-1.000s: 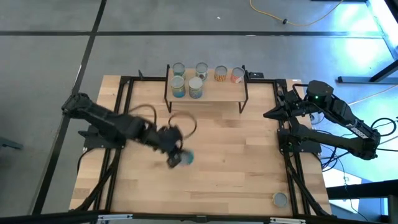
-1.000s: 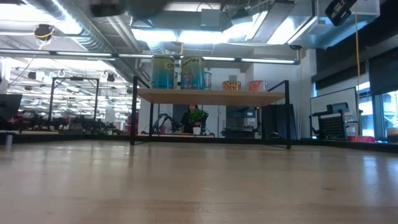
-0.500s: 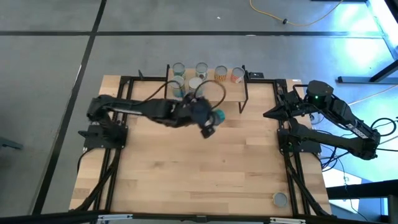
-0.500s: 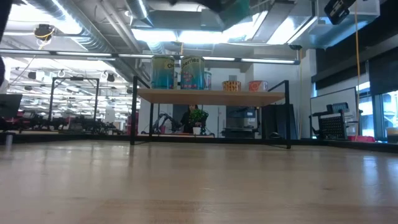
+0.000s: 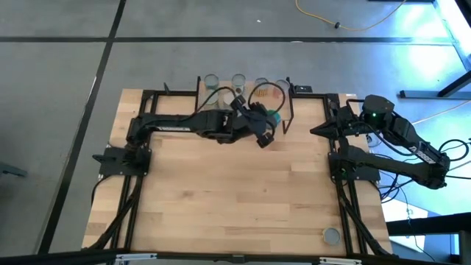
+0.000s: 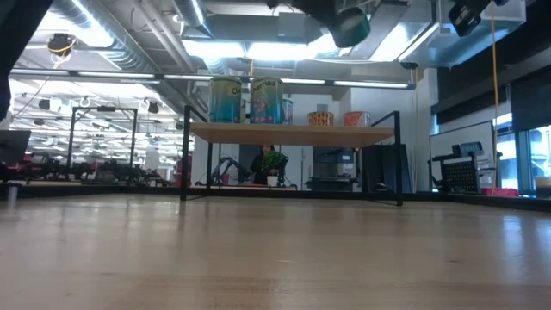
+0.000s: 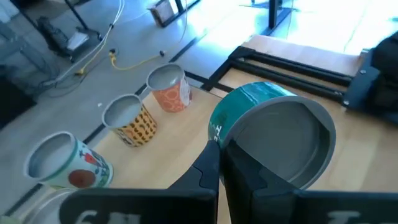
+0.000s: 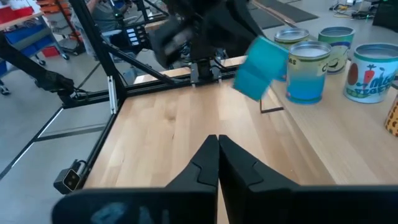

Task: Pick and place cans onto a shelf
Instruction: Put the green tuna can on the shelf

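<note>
My left gripper (image 5: pixel 265 129) is shut on a teal can (image 5: pixel 273 115) with a grey round top (image 7: pixel 283 146). It holds the can in the air over the near right part of the shelf (image 5: pixel 285 107). The low view shows that can (image 6: pixel 351 26) high above the shelf board (image 6: pixel 293 133). Several cans stand upright on the shelf: two teal ones (image 6: pixel 225 99) at its left, and yellow (image 7: pixel 129 118) and orange (image 7: pixel 169 89) ones toward its right. My right gripper (image 8: pixel 217 155) waits shut at the table's right side. My left gripper has the teal can at the rim (image 7: pixel 219 142) of its grey top, where the side wall meets it. The two fingers (image 7: pixel 205 177) stand close together there and hide the exact hold. The can is lifted clear of the shelf and tipped, its top facing the wrist.
One more can (image 5: pixel 332 235) stands alone near the table's front right corner. The shelf's black legs (image 6: pixel 400 159) rise from the table's far middle. Black frame rails (image 5: pixel 140 158) run along the table's left and right sides. Bare wood (image 5: pixel 243 191) lies between the shelf and the near edge.
My left gripper has carried the teal can from the table's middle up and toward the far edge and right, as far as the shelf's near right part. Its wrist has turned on the way, and the can has stayed in the grip.
</note>
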`<state>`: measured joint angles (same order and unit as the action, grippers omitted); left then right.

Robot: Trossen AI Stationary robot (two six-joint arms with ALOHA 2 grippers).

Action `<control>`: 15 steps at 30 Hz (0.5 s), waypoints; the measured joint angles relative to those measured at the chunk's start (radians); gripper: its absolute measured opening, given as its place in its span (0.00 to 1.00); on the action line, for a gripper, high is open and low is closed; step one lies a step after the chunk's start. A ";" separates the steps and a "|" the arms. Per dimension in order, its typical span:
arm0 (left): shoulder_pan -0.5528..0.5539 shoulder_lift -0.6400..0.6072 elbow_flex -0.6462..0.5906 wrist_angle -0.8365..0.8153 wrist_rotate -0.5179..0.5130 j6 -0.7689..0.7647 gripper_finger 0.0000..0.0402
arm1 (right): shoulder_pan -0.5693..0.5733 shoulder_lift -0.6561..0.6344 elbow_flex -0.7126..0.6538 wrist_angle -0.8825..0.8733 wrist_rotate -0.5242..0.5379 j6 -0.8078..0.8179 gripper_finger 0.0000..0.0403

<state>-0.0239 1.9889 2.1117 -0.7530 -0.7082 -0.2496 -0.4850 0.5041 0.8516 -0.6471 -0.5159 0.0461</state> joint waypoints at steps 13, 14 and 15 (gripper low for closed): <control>0.067 0.011 0.000 -0.055 0.170 -0.111 0.00 | 0.000 0.000 0.000 0.000 -0.007 -0.002 0.02; 0.063 0.010 0.001 -0.073 0.215 -0.124 0.00 | 0.000 0.000 0.000 0.000 -0.007 -0.002 0.02; 0.058 0.009 0.001 -0.103 0.264 -0.149 0.00 | 0.000 0.000 0.000 0.000 -0.007 -0.002 0.02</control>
<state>0.0344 1.9984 2.1128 -0.8560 -0.4446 -0.3982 -0.4850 0.5041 0.8516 -0.6468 -0.5232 0.0437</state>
